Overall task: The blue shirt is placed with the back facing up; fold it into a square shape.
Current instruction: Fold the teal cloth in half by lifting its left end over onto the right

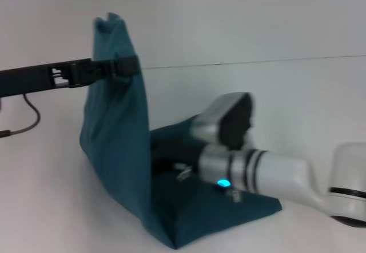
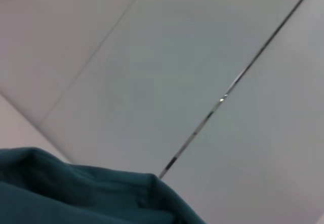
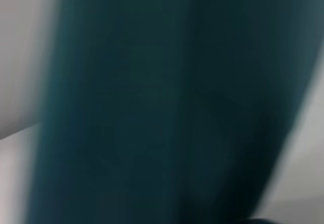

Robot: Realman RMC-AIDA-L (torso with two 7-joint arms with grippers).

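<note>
Surface: a plain white table [image 1: 51, 196], with a thin dark seam line across its far part.
On it: the lower part of the blue shirt [image 1: 229, 210] lies flat, the rest raised upright.

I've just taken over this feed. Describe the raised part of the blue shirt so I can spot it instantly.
Start at the white table. The blue shirt lies on it, under the right gripper. From its left edge one dark teal panel rises steeply, pinched near its top by the left gripper. It is the only fabric hanging upright.
</note>
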